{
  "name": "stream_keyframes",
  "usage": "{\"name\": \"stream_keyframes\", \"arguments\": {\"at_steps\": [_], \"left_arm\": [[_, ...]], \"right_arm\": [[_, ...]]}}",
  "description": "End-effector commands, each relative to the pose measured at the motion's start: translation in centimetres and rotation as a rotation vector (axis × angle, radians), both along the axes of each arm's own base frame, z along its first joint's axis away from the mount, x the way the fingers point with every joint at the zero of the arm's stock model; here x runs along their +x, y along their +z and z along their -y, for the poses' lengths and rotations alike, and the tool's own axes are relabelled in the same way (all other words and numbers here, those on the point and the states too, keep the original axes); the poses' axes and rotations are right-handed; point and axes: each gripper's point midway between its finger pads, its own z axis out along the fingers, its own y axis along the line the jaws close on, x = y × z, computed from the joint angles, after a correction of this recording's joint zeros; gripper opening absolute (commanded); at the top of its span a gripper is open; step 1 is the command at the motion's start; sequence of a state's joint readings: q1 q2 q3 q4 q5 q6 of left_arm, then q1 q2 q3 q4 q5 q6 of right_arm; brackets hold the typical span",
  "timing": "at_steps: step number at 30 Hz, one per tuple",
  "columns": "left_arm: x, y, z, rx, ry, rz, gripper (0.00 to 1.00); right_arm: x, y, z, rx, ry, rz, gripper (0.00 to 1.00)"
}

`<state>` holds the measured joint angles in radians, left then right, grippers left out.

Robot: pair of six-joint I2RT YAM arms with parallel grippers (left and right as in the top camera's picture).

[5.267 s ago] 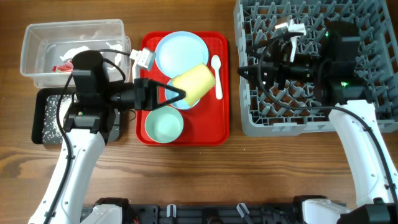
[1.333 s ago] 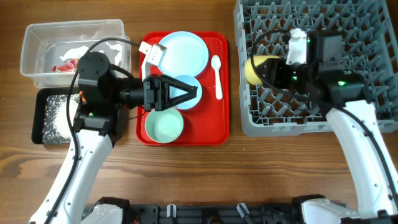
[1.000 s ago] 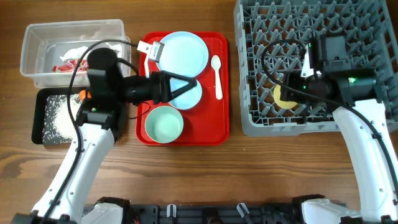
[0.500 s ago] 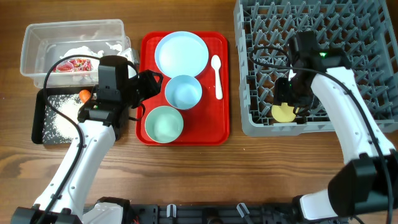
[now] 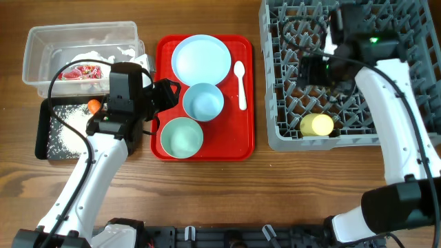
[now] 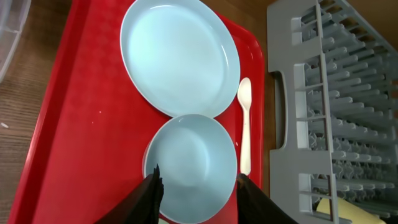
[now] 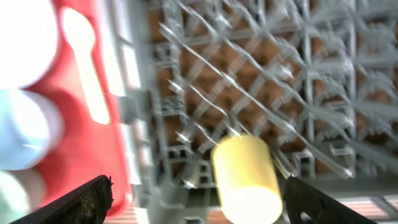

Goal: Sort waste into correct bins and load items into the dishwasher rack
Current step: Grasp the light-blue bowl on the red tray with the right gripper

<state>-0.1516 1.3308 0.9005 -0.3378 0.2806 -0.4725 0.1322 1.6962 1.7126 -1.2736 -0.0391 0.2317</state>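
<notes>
My left gripper [image 5: 167, 96] is open at the red tray's left side, next to the small light blue bowl [image 5: 203, 101]. In the left wrist view its open jaws [image 6: 199, 190] straddle that bowl [image 6: 189, 165]. The light blue plate [image 5: 200, 58], pale green bowl [image 5: 182, 137] and white spoon [image 5: 240, 84] lie on the red tray. My right gripper [image 5: 308, 70] is open and empty above the grey rack [image 5: 413, 117]. The yellow cup [image 5: 316, 125] lies on its side in the rack's front row, below the open jaws [image 7: 199, 200] in the right wrist view [image 7: 245, 177].
The clear tub [image 5: 41, 41] at the back left holds the red-and-white wrapper [image 5: 81, 71] and white tissue bits. The black tray [image 5: 43, 141] in front of it holds rice grains, with the orange carrot [image 5: 93, 105] at its right edge. The red tray [image 5: 238, 145] lies between the bins and the rack.
My right gripper has let go of the yellow cup and moved up and back over the rack; the cup stays at the rack's front. The left arm has moved down and across.
</notes>
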Motion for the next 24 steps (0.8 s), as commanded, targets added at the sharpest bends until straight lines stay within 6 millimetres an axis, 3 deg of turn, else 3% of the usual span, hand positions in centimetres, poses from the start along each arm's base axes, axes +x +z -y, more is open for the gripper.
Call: {"name": "stream_keyframes", "arguments": {"at_steps": [1,3,6,8,9,12,14,16,22,24], "left_arm": [[0.1,0.1,-0.1,0.024,-0.011,0.013,0.45],[0.4,0.3,-0.8,0.009,0.025,0.016,0.52],[1.1,1.7,-2.8,-0.035,0.075,0.03,0.55],[1.4,2.8,-4.6,-0.055,0.114,0.044,0.57],[1.4,3.2,-5.2,-0.064,0.126,0.052,0.61],[1.4,3.9,-8.0,-0.093,0.182,0.065,0.89],[1.2,3.5,-10.2,-0.091,0.244,0.046,1.0],[0.8,3.0,-12.0,-0.084,0.298,0.023,1.0],[0.1,2.2,-16.1,-0.026,0.427,-0.001,1.0],[0.1,2.2,-16.5,-0.019,0.44,-0.002,1.0]], "right_arm": [[0.7,2.0,-4.2,0.131,0.113,0.069,0.9],[1.2,2.1,-7.9,0.202,0.177,0.094,0.86],[2.2,1.7,-11.3,0.234,0.198,0.127,0.81],[2.7,0.4,-13.7,0.252,0.207,0.115,0.79],[2.8,-0.6,-15.0,0.259,0.223,0.097,0.79],[2.3,-5.0,-18.2,0.254,0.28,-0.004,0.78],[1.8,-8.4,-19.5,0.239,0.277,-0.084,0.71],[1.3,-10.9,-20.9,0.259,0.299,-0.146,0.64],[0.5,-16.2,-23.0,0.243,0.293,-0.238,0.47],[0.5,-17.2,-23.3,0.242,0.287,-0.249,0.39]]}}
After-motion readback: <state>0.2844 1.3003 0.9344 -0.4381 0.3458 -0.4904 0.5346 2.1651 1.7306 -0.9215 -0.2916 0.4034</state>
